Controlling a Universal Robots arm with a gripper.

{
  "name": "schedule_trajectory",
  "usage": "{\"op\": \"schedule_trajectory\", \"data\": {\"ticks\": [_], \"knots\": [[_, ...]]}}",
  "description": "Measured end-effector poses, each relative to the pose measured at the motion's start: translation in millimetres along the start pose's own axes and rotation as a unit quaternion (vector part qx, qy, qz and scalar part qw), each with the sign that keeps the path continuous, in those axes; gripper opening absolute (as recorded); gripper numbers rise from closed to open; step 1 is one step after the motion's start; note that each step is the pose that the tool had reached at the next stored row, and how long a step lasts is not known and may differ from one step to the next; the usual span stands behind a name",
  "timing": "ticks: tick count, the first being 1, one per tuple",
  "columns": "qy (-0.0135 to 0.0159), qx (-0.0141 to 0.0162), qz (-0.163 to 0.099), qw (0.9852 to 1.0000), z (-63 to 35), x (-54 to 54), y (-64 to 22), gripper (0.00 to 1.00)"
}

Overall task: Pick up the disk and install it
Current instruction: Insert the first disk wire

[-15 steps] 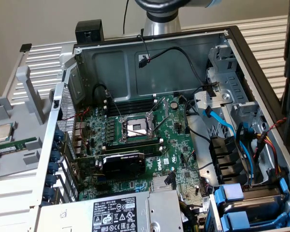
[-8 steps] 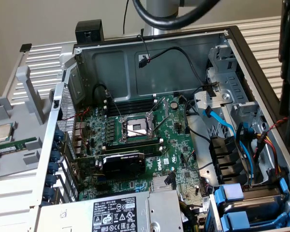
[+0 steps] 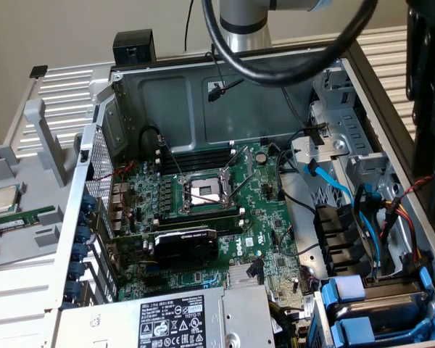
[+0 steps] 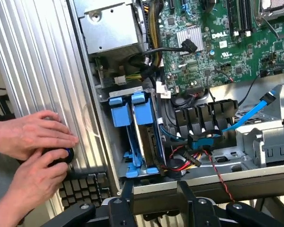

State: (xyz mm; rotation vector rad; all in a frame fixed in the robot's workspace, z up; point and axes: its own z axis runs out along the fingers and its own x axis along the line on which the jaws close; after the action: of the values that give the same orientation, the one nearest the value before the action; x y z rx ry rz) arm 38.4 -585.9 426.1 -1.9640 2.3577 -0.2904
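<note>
disk (image 4: 145, 124): blue-framed, standing in the drive bay just beside a similar drive (image 4: 119, 116); cannot tell which is the task's. gripper (image 4: 156, 191) released, empty, near the case rim (image 4: 236, 172). risk: fingers snagging the power wires (image 4: 187, 163) or blue cable (image 4: 248, 113) beside the bay. open room likely only at the bay's mouth.

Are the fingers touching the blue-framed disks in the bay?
Apart. Wrist view: fingers hang at the case rim, short of the blue-framed disks.
</note>
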Motion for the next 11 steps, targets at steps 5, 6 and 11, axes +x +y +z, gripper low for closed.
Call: {"op": "schedule_trajectory", "data": {"ticks": [5, 6, 11], "knots": [[-0.0034, -0.0075, -0.029, 0.9996, 2.7, -0.2, 1.1, 0.49], [-0.0033, -0.0086, -0.029, 0.9995, 2.9, -0.2, 1.1, 0.49], [0.0018, -0.0183, -0.039, 0.9991, 4.5, -0.1, 1.9, 0.49]]}}
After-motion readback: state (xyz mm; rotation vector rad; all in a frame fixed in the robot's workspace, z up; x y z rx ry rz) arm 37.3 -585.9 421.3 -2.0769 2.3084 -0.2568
